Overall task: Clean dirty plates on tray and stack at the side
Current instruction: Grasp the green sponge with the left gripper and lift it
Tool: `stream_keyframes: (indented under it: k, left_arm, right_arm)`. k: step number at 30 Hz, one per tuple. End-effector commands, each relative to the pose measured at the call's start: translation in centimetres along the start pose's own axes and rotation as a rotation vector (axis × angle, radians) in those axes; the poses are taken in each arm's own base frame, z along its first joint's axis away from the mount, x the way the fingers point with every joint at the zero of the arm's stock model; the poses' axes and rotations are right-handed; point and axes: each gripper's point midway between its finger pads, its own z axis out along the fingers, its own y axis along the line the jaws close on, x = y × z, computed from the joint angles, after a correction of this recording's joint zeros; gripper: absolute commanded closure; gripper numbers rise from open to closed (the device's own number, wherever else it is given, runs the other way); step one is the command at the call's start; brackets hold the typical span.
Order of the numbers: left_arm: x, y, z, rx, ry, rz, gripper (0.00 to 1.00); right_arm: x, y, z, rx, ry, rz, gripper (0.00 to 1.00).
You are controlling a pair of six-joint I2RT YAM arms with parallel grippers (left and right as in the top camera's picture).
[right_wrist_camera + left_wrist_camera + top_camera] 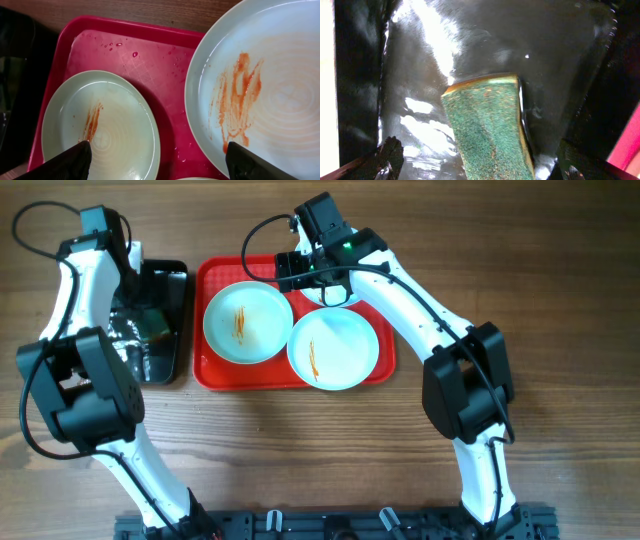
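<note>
Tray: The red tray (207,372) sits mid-frame on the wooden table (300,450) and carries all three plates.
Left plate (247,322): It lies in the tray's left half, with thin orange-brown streaks across its middle.
Lower-right plate (333,347): It fills the tray's lower right, has one sauce streak near its centre, and its rim meets the left plate's.
Third plate (320,296): Only part of it shows, at the tray's upper right beneath the right arm.
Right gripper (160,162): It hangs over the tray's upper right with its jaws apart and nothing between them. Its wrist camera looks down on two smeared plates and on water droplets on the bare red plastic.
Left gripper (480,157): It hovers over the black tray (172,290) at the upper left of the overhead frame. Its jaws are spread wide, one to each side of the sponge, and neither fingertip is seen touching it.
Sponge (487,130): It lies green scouring face up on the wet black surface, with a yellow-brown edge showing along its far end.
Black tray: Glossy and beaded with water, it sits just left of the red tray.
</note>
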Motion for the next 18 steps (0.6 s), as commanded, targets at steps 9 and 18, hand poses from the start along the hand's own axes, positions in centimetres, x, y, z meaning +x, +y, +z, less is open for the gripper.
stream_keyframes:
  k: [9,18]
  left_arm:
    - [2.7,-3.2,4.9,0.146,0.066,-0.331,0.54]
    - [-0.7,-1.1,1.1,0.08,-0.062,-0.122,0.96]
  right_arm:
    - [0.5,-0.6,0.8,0.022,0.012,0.011,0.14]
    - [1.7,0.9,0.7,-0.069,0.072,0.018,0.2]
